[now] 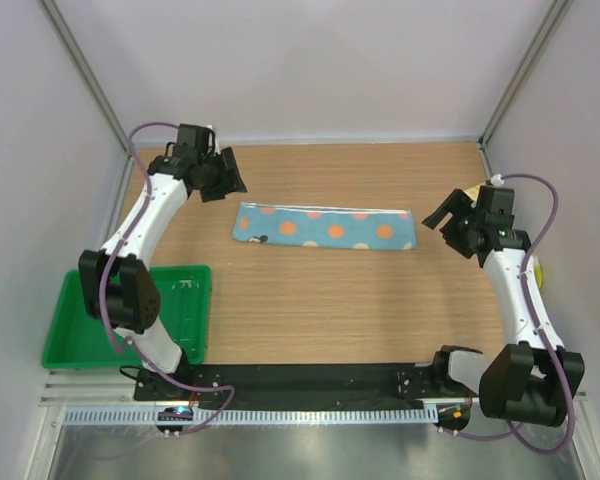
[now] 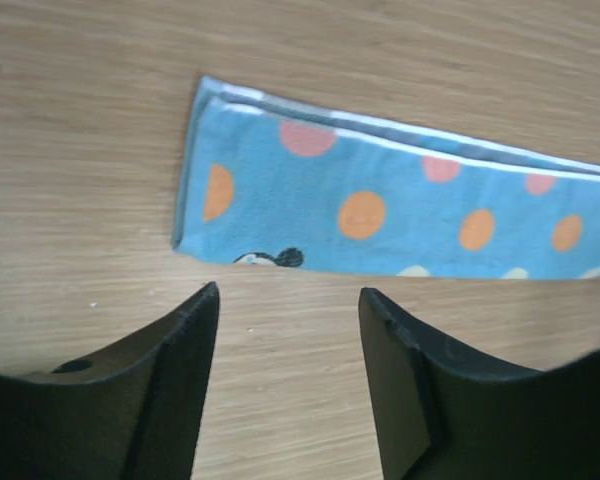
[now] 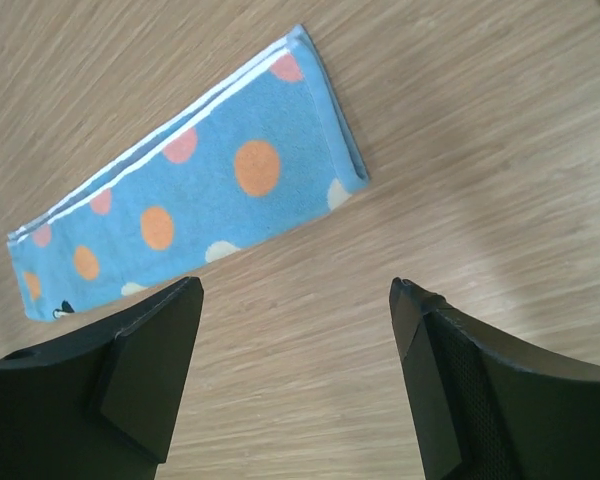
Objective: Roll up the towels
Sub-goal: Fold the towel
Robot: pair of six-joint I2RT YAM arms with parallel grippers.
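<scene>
Two grippers are hovering above the table (image 1: 330,320), both spread wide and holding nothing. The left gripper (image 1: 223,178) is hanging just off the left end of the blue towel (image 1: 325,227), the right gripper (image 1: 443,216) off its right end. The towel is lying mid-table, folded into a long narrow strip, probably so that it rolls evenly from one end. A green tray (image 1: 198,300) is sitting near-left, well apart.

You're in a robotics lab cell: pale walls (image 1: 310,60) on metal posts (image 1: 85,75) box in a wood counter (image 1: 320,300), and both arms, left (image 1: 145,225) and right (image 1: 515,290), are bolted to a black rail (image 1: 310,380).
</scene>
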